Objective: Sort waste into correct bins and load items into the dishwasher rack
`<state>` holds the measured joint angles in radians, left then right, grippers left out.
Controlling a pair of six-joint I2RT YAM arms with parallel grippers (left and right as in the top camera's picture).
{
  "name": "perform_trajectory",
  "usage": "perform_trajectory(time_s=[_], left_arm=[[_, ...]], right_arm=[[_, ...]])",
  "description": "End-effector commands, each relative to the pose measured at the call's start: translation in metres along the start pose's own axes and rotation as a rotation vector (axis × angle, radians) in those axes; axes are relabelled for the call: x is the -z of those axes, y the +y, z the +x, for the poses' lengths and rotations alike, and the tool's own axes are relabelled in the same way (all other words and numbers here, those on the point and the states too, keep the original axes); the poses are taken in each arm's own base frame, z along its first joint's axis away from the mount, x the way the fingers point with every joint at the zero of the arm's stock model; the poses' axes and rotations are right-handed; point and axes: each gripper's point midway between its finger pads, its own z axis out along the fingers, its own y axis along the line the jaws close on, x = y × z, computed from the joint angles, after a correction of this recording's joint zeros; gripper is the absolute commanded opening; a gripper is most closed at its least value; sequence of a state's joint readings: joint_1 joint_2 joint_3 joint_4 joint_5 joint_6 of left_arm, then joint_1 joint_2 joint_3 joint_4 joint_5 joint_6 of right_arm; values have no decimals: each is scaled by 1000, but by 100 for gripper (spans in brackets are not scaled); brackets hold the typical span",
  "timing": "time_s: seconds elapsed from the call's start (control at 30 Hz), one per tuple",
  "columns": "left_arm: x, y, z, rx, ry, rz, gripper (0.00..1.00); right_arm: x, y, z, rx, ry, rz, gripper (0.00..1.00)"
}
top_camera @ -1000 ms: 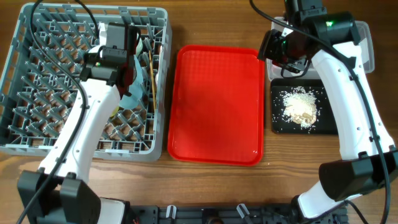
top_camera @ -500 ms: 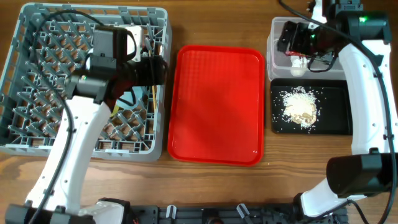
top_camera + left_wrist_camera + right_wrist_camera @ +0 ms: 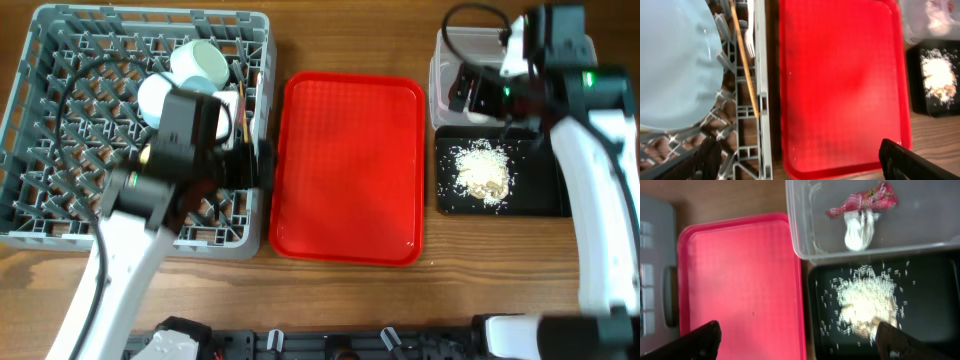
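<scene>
We think the job is almost done. From above, the grey dishwasher rack (image 3: 100,238) sits at 9 o'clock. The red tray (image 3: 350,165) is in the middle with nothing on it. The clear tub (image 3: 440,75) is at 2 o'clock and the black tray (image 3: 450,200) is at 3 o'clock, right beside the tub. The red-and-white snack wrapper (image 3: 862,202) lies inside the tub, and the crumbly food scraps (image 3: 865,305) lie in a heap on the black tray, so both bits of waste look sorted. In the rack we see a pale green bowl (image 3: 200,62) near 12 o'clock, a pale blue plate (image 3: 675,60), a wooden chopstick (image 3: 745,65) and a white fork (image 3: 749,42) by the rack's right wall. A white round thing (image 3: 158,97) may be a bowl. We cannot find the yellow cup, as the left arm hides part of the rack. The left gripper (image 3: 800,150) hangs over the rack's right edge, fingers spread wide with nothing in them. The right gripper (image 3: 797,336) hangs near the tub and black tray, also spread wide and holding nothing. Maybe only the cup is left to check.
</scene>
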<state>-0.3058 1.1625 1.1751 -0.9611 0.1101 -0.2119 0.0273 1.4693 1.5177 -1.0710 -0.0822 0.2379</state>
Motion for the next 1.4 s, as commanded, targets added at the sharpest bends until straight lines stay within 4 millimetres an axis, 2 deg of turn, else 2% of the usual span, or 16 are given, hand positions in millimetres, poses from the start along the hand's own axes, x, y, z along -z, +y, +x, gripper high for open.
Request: perform_trajectory(time_s=[0.0, 0.1, 0.17, 0.23, 0.33, 0.57, 0.73, 0.83, 0.97, 1.07, 1.2, 1.37], left_arm=[[19, 6, 21, -12, -112, 3, 100], [38, 12, 43, -21, -227, 30, 100], [43, 16, 60, -23, -257, 40, 100], [46, 18, 66, -24, -265, 42, 100], [49, 18, 67, -25, -273, 44, 100], [48, 18, 67, -24, -267, 42, 100], [48, 18, 67, -24, -267, 42, 100], [48, 18, 67, -24, -267, 42, 100], [48, 18, 67, -24, -266, 42, 100], [47, 18, 68, -24, -265, 42, 100], [47, 18, 68, -24, -264, 42, 100], [47, 18, 68, -24, -264, 42, 100]], right_arm=[[25, -8, 26, 2, -120, -11, 100], [48, -21, 51, -25, -248, 8, 100], [63, -24, 66, -41, -289, -2, 100], [72, -26, 79, -42, -287, -3, 100], [81, -28, 88, -41, -292, -3, 100], [70, -29, 87, -44, -252, 7, 100], [52, -30, 88, -47, -186, 25, 100], [57, -37, 88, -47, -211, 58, 100], [63, -32, 74, -39, -395, 1, 100], [62, -24, 73, -18, -564, -83, 100], [63, -20, 86, 32, -808, -184, 100], [69, -22, 102, 123, -1033, -197, 100]])
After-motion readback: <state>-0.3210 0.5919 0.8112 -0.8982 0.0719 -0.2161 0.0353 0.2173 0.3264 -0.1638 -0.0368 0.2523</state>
